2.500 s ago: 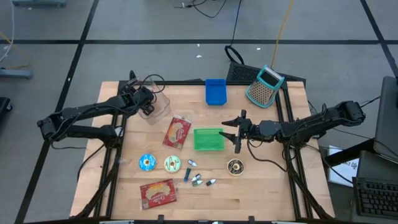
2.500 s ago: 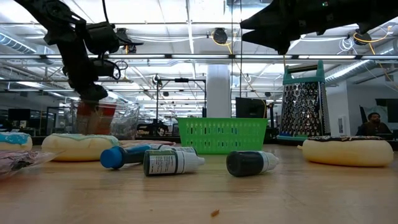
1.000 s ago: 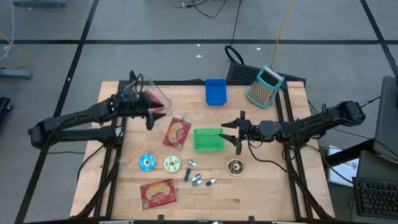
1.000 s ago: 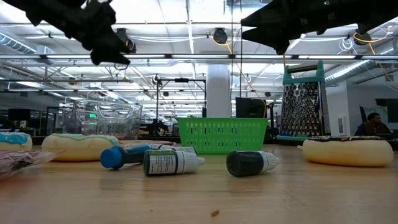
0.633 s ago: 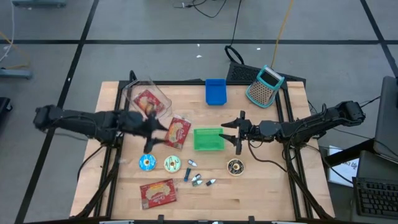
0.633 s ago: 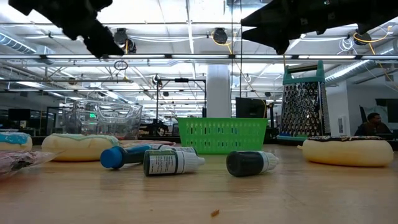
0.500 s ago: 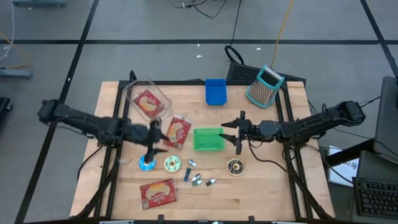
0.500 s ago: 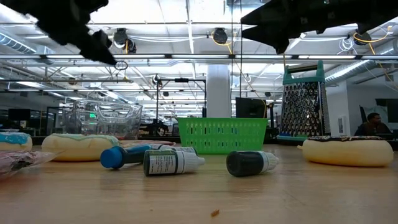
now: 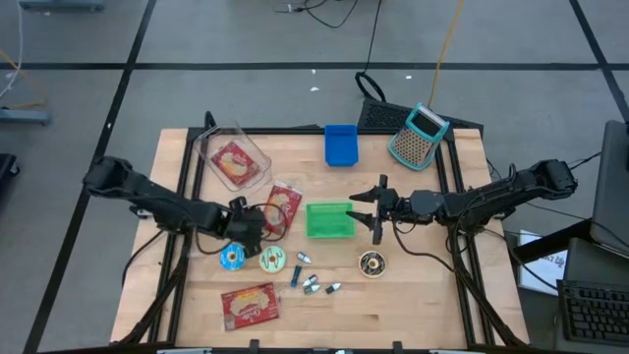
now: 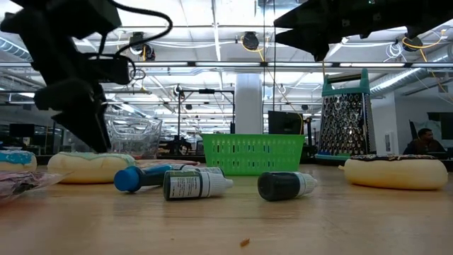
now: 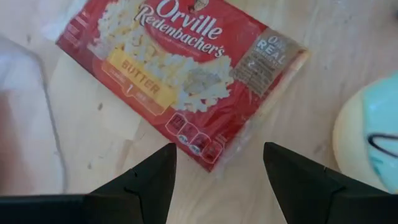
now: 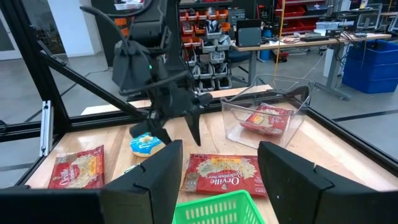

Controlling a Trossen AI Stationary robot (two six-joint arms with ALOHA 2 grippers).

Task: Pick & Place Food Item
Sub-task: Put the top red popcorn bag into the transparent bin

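Note:
A red butter-popcorn packet (image 9: 281,206) lies flat on the wooden table, left of the green basket (image 9: 329,220). My left gripper (image 9: 259,226) hangs open just above the packet's near end (image 11: 199,140), tipped steeply down, its fingers touching nothing. A second popcorn packet (image 9: 234,160) lies inside the clear container (image 9: 218,141) at the far left. A third packet (image 9: 251,304) lies by the near edge. My right gripper (image 9: 371,208) hovers open and level beside the basket's right side, holding nothing.
Two frosted donuts (image 9: 233,258) (image 9: 272,260) lie just on the near side of my left gripper, and a third (image 9: 371,263) sits to the right. Small bottles (image 9: 311,281) lie between them. A blue bin (image 9: 341,145) and a grater (image 9: 420,136) stand at the far edge.
My left gripper has swung from above the clear container toward the table's near edge and right, sinking and tipping nose-down until it hangs over the popcorn packet beside the basket. It has stayed open. My right arm has kept still.

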